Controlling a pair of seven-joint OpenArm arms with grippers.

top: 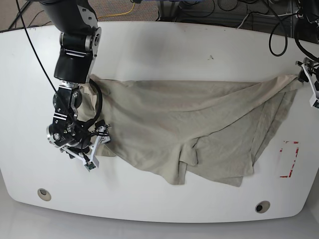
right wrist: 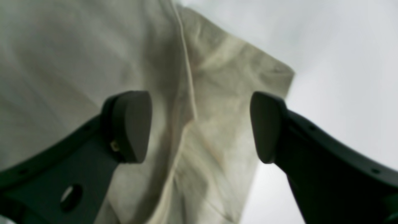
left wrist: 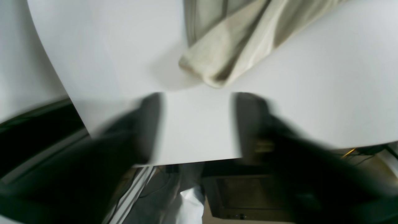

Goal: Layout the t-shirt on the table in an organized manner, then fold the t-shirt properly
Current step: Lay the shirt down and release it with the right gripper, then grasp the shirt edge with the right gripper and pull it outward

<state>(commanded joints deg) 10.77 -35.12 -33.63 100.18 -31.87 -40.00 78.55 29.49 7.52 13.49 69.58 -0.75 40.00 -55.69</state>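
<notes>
The beige t-shirt (top: 189,129) lies wrinkled and partly spread across the white table (top: 159,45), with folded-over cloth at its lower right. My right gripper (top: 93,149) is at the shirt's left edge. In the right wrist view it (right wrist: 200,124) is open, with a fold of the shirt (right wrist: 77,62) under and between the fingers. My left gripper (top: 311,87) is at the table's right edge, beside the shirt's far right corner. In the left wrist view it (left wrist: 199,99) is open and blurred over bare table (left wrist: 108,46), with the shirt corner (left wrist: 214,62) just ahead.
A red tape rectangle (top: 289,159) marks the table right of the shirt. Two grommet holes (top: 44,192) (top: 262,206) sit near the front edge. Cables (top: 209,10) run behind the table. The left wrist view shows the table edge and equipment below (left wrist: 248,193).
</notes>
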